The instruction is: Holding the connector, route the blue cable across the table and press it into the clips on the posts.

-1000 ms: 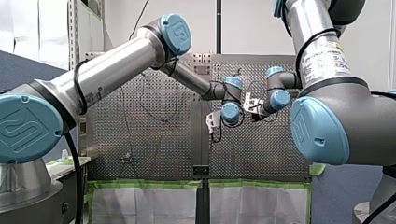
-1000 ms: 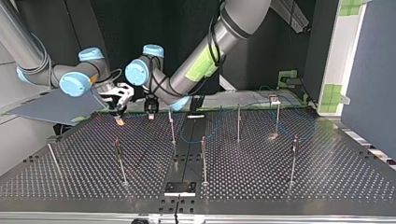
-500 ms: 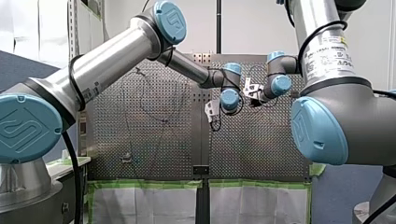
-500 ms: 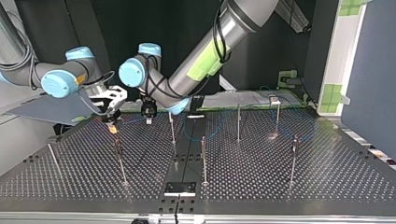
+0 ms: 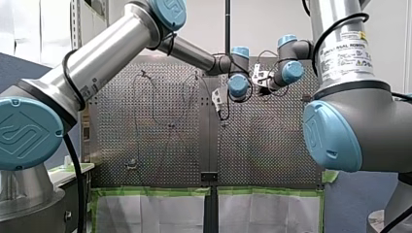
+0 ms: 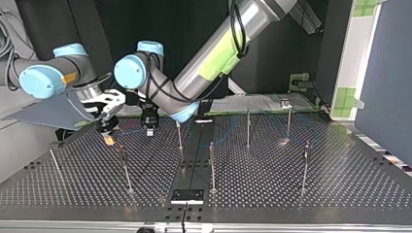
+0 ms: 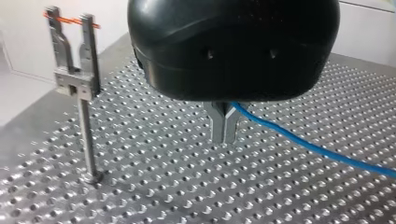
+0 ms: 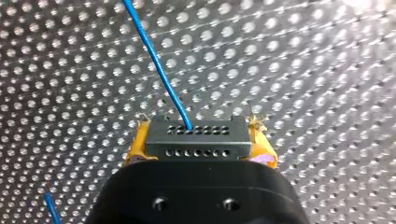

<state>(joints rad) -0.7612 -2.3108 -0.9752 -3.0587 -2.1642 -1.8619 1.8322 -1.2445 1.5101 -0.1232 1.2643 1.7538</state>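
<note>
The connector (image 8: 195,144), clamped in the right hand (image 8: 198,136), is made out only in its wrist view; the left hand (image 7: 224,128) is closed on the blue cable (image 7: 303,142)

Shiny metal table (image 7: 154,186) — dimpled, matt connector (image 8: 196,140)

My right arm (image 5: 359,104) wears a white label (image 5: 347,54) at the front view's 2 o'clock. Its heading seems to read UNIVERSAL ROBOTS, beside yellow warning triangles; the finer print is too small. A blue cap (image 5: 333,137) at 3 o'clock and the left arm's cap (image 5: 26,133) at 9 o'clock bear an embossed logo.
</note>
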